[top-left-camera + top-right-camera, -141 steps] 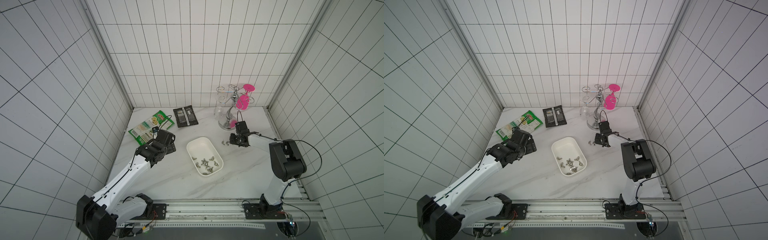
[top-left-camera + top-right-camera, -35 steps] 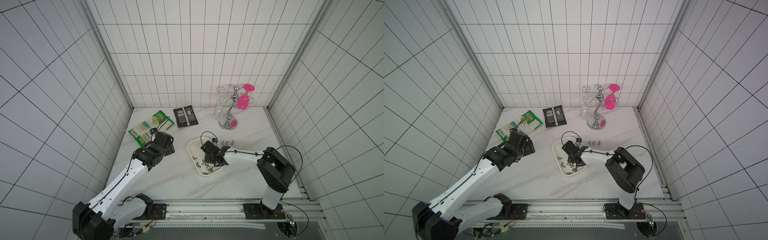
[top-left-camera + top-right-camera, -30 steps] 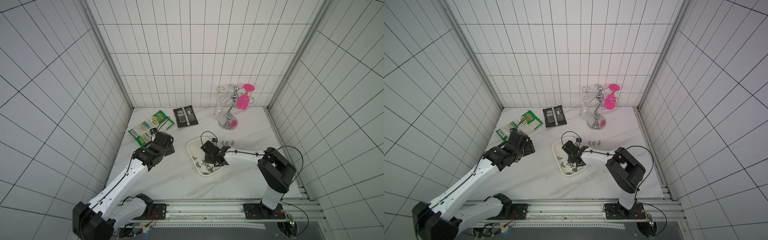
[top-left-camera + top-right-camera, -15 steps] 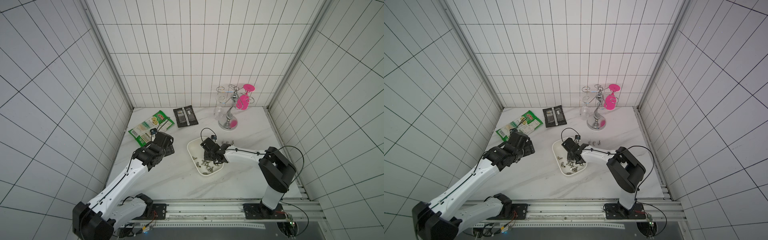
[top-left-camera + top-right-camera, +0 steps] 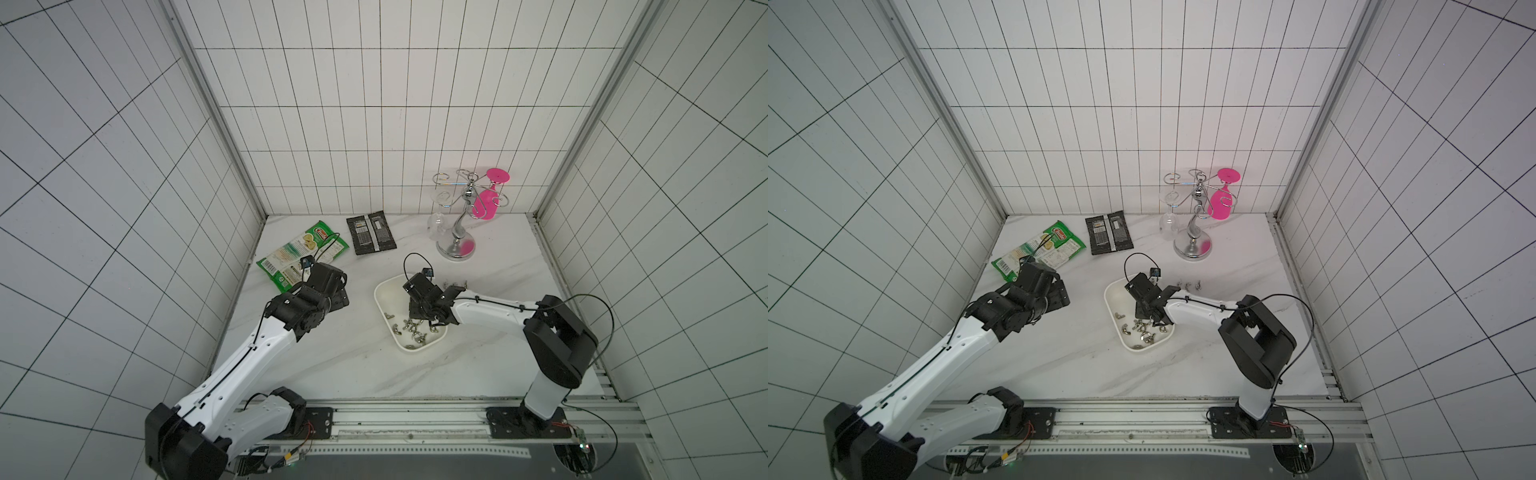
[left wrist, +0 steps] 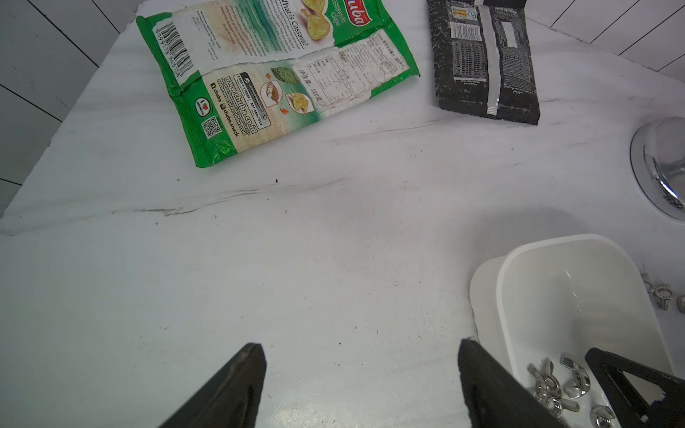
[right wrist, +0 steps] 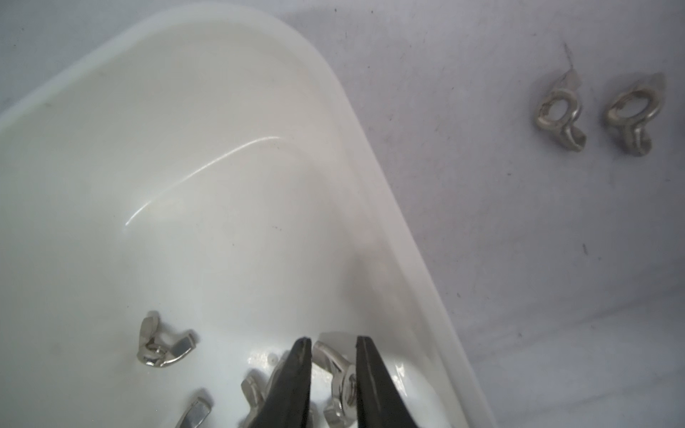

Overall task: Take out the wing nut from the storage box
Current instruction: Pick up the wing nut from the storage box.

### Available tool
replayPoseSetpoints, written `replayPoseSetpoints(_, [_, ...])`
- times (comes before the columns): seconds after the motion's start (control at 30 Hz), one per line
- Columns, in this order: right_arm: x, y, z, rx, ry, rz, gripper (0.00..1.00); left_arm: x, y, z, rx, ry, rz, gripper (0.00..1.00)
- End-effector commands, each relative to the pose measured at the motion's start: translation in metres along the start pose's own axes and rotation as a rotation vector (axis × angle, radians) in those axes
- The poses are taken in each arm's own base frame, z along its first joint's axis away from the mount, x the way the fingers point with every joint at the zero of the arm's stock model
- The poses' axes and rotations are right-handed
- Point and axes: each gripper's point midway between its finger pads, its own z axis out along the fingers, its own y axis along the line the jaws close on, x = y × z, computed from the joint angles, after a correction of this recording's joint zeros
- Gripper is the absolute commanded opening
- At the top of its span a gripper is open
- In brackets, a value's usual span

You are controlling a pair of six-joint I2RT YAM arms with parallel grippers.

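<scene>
The white storage box (image 5: 380,291) (image 5: 1111,297) lies mid-table with several metal wing nuts in its near end. My right gripper (image 7: 330,344) is down inside the box (image 7: 352,111), part open around one wing nut (image 7: 335,365) that sits between its two black fingers. Other loose nuts (image 7: 163,344) lie beside it on the box floor. In both top views the wrist hides these fingers. My left gripper (image 6: 361,348) hovers open over bare table left of the box (image 6: 500,281), holding nothing.
Three wing nuts (image 7: 559,115) (image 7: 632,111) lie on the table just right of the box's back end. A green snack packet (image 5: 301,253) and a black packet (image 5: 371,232) lie at the back left. A chrome glass stand (image 5: 457,245) with a pink glass (image 5: 486,203) stands back right.
The right arm came from the table right of the box into the box, then drew slightly toward its back end. The left arm has barely moved.
</scene>
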Motion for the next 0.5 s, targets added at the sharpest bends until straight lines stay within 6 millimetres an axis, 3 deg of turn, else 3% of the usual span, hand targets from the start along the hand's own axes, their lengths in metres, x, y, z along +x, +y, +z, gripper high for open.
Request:
replayPoseSetpoints(0.0, [0.017,-0.004,0.005,0.007,0.046,-0.020,0.26,-0.009,-0.006,-0.004,0.015,-0.023,-0.002,0.85])
replayPoseSetpoints(0.47, [0.031,-0.006,0.019,0.027,0.085,-0.039,0.15,-0.007,-0.004,-0.003,0.011,-0.021,-0.001,0.85])
